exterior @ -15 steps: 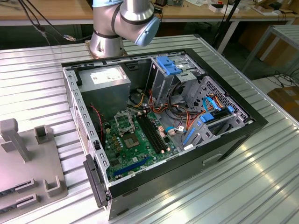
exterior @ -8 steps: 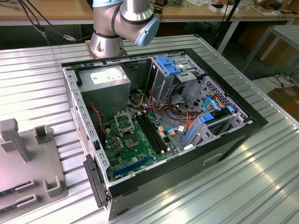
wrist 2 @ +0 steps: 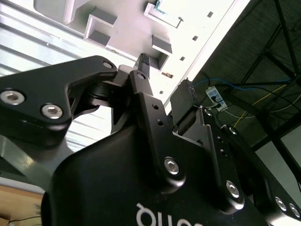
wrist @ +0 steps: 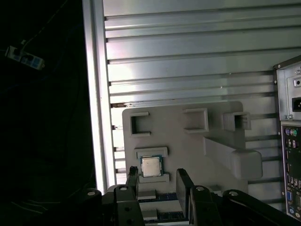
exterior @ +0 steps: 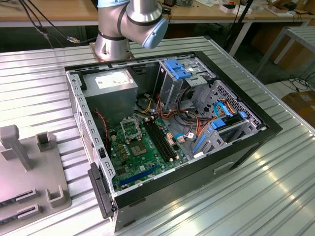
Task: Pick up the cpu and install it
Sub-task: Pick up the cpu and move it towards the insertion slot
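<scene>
The cpu [wrist: 150,165], a small square chip with a silver-grey top, lies flat in a recess of the grey fixture plate [wrist: 188,150] on the ribbed metal table. In the first wrist view my gripper [wrist: 158,184] hovers above the plate, open, with nothing between its black fingers [wrist: 133,181]. The cpu lies just beyond the fingertips, closer to one finger than the other. The second wrist view also has the gripper [wrist 2: 165,76] open over the plate. In the exterior view, the silver-framed socket [exterior: 129,129] sits on the green motherboard inside the open computer case [exterior: 256,140].
The fixture plate [exterior: 29,167] lies at the exterior view's left, beside the case. It carries raised blocks and a slanted bar [wrist: 233,157]. The case's rear panel [wrist: 289,141] is close to the plate. A grey power-supply box [exterior: 110,86], cables and blue drive brackets [exterior: 177,69] crowd the case.
</scene>
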`<state>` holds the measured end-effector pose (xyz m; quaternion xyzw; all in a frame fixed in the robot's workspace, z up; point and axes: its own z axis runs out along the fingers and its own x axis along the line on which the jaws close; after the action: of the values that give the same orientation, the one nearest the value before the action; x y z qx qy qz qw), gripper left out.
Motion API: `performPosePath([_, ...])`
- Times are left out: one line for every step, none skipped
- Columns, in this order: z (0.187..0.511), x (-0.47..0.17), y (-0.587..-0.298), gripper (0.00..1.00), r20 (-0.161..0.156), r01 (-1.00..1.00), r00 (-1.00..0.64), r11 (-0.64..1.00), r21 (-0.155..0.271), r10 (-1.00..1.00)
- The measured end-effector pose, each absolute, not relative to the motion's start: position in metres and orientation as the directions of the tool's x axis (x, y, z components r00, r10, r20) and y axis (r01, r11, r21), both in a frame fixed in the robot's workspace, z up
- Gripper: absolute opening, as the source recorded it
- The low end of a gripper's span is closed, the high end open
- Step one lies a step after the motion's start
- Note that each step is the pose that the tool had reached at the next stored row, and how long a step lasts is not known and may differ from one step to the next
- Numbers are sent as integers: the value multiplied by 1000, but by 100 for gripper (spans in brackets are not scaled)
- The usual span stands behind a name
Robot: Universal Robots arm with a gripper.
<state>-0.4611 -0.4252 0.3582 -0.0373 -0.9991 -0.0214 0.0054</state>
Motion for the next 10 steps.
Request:
performPosePath([358, -461, -425, 46, 12, 75, -997, 996, 42, 74])
performPosePath([358, -461, -425, 46, 12, 75, -997, 996, 42, 74])
performPosePath([358, -462, -425, 46, 12, 75, -997, 996, 42, 74])
performPosePath([358, -462, -425, 46, 12, 75, -997, 996, 42, 74])
performPosePath([358, -462, -425, 46, 12, 75, -997, 996, 42, 74])
performPosePath([358, -462, -425, 46, 12, 75, -997, 996, 42, 74])
performPosePath([358, -462, -425, 46, 12, 75, -997, 996, 42, 74])
performPosePath([358, -462, -425, 46, 12, 75, -997, 996, 42, 74])
performPosePath([358, -462, -425, 46, 12, 75, -997, 996, 42, 74])
performPosePath([358, -462, -425, 46, 12, 75, -997, 996, 42, 74])
